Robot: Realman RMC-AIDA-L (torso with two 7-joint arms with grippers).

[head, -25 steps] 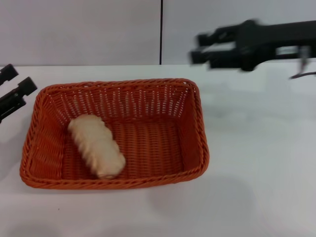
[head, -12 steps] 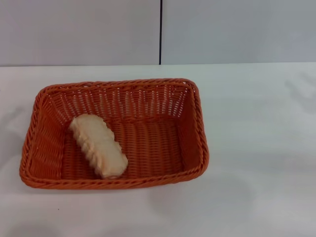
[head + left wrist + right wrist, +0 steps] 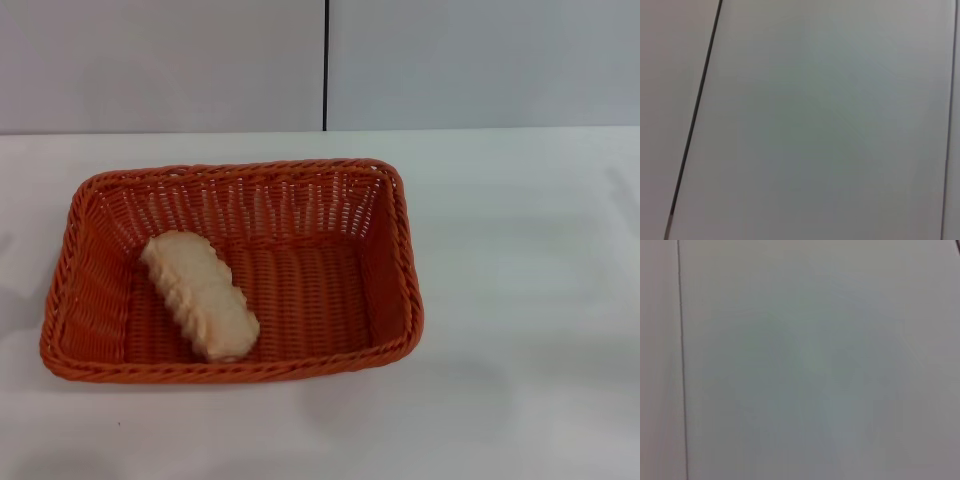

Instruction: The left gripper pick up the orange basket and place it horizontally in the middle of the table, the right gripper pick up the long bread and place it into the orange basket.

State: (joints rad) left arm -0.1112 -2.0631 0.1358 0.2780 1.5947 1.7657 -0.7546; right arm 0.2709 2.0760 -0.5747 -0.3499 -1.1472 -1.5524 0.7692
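The orange basket (image 3: 395,260) lies lengthwise across the middle-left of the white table (image 3: 520,300) in the head view. Inside it, toward its left half, rests the long bread (image 3: 198,294), pale beige and ridged, lying at a slant on the basket floor. Neither gripper shows in any view. Both wrist views take in only a plain grey wall with a thin dark seam.
A grey wall with a vertical dark seam (image 3: 325,65) stands behind the table. White tabletop stretches to the right of the basket and along the front edge.
One second ago the right arm hung over the far right of the table and the left gripper showed at the left edge. Both have since left the view. Basket and bread have not moved.
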